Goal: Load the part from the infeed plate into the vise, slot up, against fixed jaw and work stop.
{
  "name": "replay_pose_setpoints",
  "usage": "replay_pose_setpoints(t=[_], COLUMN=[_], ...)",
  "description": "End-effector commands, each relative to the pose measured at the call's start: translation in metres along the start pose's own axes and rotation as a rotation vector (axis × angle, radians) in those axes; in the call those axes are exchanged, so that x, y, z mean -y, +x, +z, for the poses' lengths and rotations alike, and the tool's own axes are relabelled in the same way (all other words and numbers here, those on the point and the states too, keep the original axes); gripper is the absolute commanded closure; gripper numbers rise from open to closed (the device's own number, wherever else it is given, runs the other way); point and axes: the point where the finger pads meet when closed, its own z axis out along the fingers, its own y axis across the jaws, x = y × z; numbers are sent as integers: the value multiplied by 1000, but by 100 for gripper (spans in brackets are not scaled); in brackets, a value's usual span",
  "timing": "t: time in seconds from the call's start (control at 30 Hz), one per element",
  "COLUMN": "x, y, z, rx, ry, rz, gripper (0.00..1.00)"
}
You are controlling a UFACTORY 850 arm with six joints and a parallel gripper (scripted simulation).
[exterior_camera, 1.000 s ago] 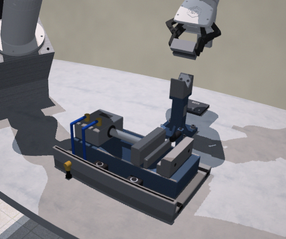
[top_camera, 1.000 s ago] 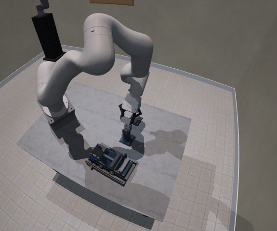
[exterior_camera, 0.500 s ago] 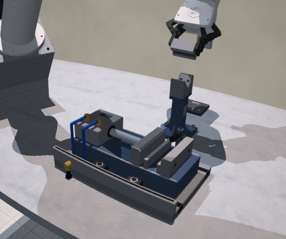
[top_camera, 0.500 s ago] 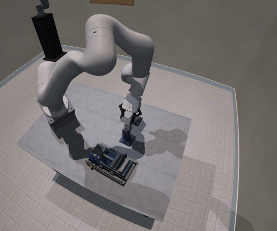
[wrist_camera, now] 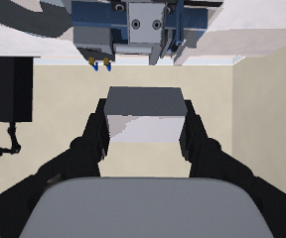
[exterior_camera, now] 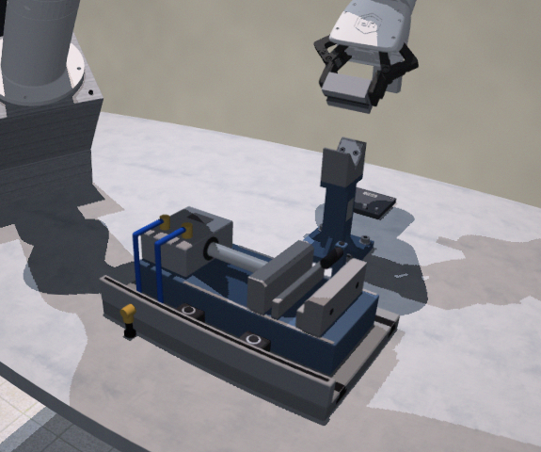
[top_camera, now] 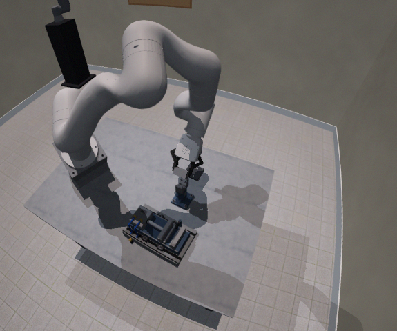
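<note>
Gripping the part between closed black fingers, with gripper raised in the air above the V-block. Part clear of V-block, off the infeed plate, well apart from the vise. Vise jaws standing open, with one low bar visible between. Work stop pointing in at the far end. Air cylinder at left, rod extended toward the moving jaw.

A machine workshop: a robot arm bolted to a grey table beside an air-powered vise, tiled floor around.
</note>
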Motion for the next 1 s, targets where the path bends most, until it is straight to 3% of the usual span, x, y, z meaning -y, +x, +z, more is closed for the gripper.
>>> replay_pose_setpoints(t=[0.0,0.97], x=[0,0], y=[0,4], z=[-1,4], rx=[-1,-1], ry=[-1,-1], rz=[1,1], gripper=[100,100])
